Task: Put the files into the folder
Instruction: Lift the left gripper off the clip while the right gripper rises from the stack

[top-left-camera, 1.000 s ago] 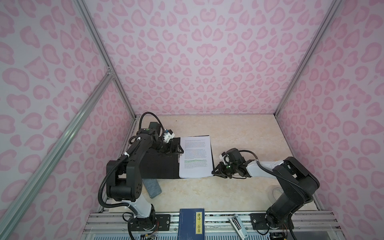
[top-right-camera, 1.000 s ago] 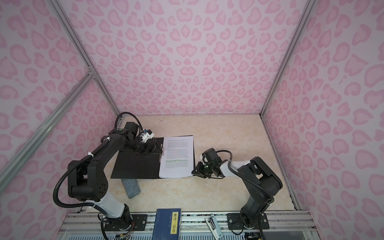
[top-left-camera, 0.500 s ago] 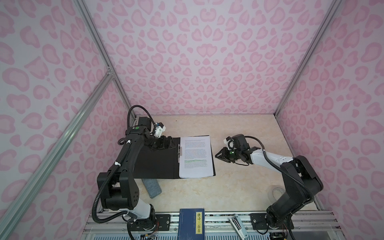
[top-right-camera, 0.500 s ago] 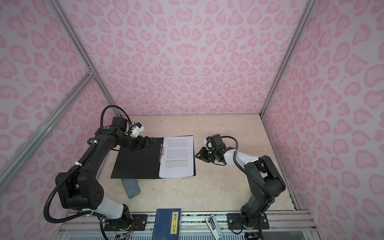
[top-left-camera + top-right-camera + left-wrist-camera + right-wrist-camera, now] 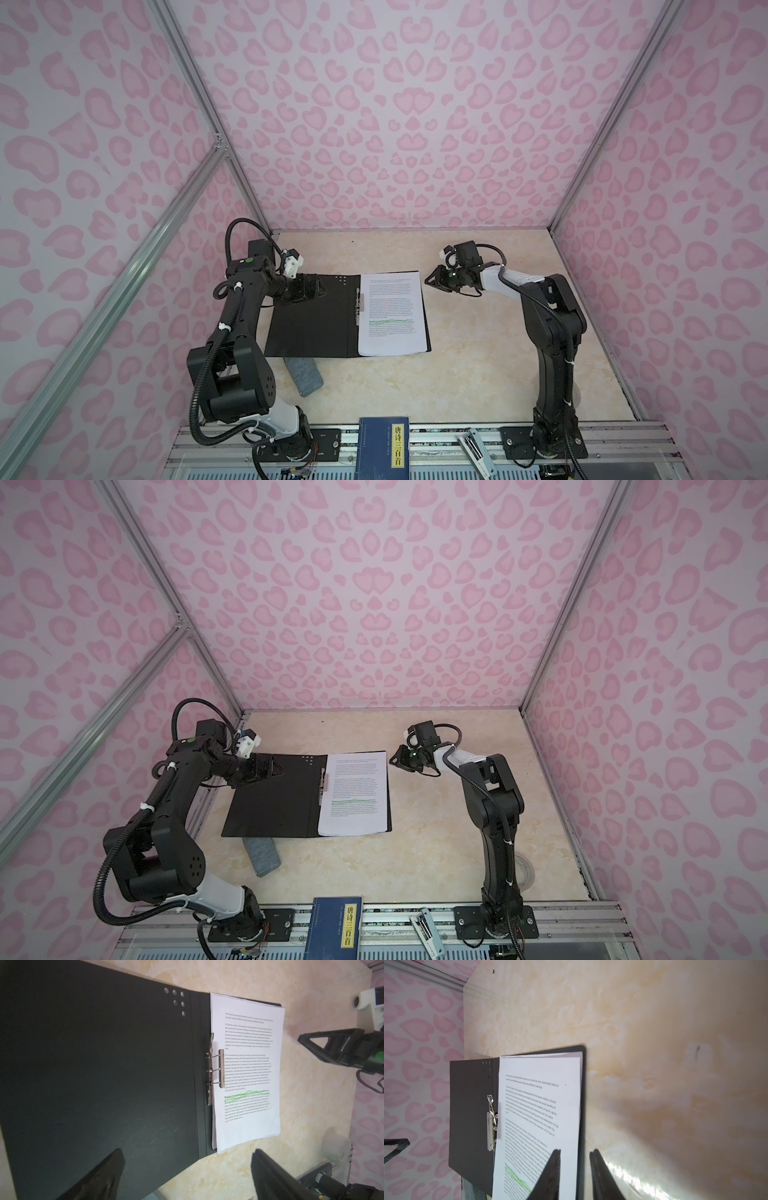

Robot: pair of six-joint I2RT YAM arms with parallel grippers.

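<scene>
Top views: the folder (image 5: 311, 320) lies open and flat on the table (image 5: 478, 365), black inside up. The files (image 5: 390, 316) lie stacked on its right half. The left gripper (image 5: 321, 286) hangs over the far corner of the left flap, spread wide and empty. The right gripper (image 5: 395, 760) hovers just beyond the folder's far right corner, off the paper. A dark blue book (image 5: 336, 926) sits at the near edge.

Left wrist view: the wide-set fingers (image 5: 116, 1159) frame the folder (image 5: 104, 1064). The clip (image 5: 216, 1072) has its bar over the inner margin of the files (image 5: 247, 1105); whether it presses cannot be told.

Right wrist view: the right gripper (image 5: 575, 1152) has its jaws slightly parted with nothing between them, above the outer edge of the files (image 5: 539, 1105).
</scene>
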